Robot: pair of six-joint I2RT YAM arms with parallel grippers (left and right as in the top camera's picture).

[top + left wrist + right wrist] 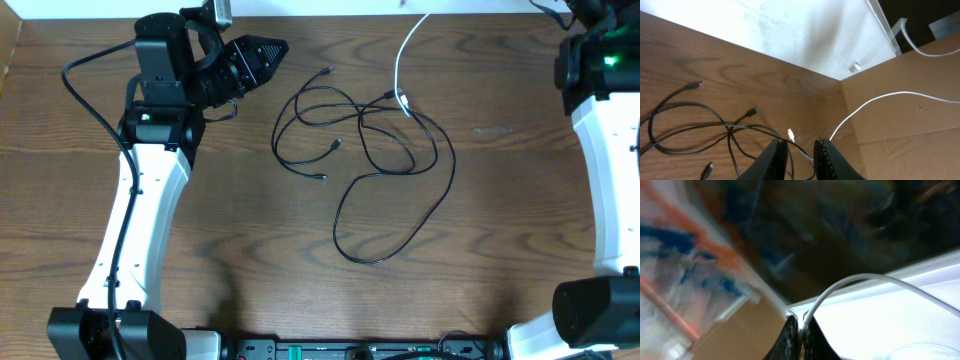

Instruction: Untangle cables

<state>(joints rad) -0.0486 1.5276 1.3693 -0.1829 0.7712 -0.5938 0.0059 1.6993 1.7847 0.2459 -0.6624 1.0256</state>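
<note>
Tabletop [520, 200] bears black cable [453, 160]; right pincer [800, 327] (cropped overhead) clamps white cable [860, 277], left pincer [799, 144] slightly parted

- Overhead: high, looking straight down on the table [500, 200] and both arms.
- Left wrist: low behind left fingers [772, 157]; shares cables [685, 107] ahead with overhead.
- Right wrist: close behind right fingers [790, 337], white cable [840, 287] ahead, facing off-table.

We'd call this a robotics lab: left arm [140, 215] and right arm [603, 170] mounted along the near edge of a wood-grain table [500, 200].
</note>
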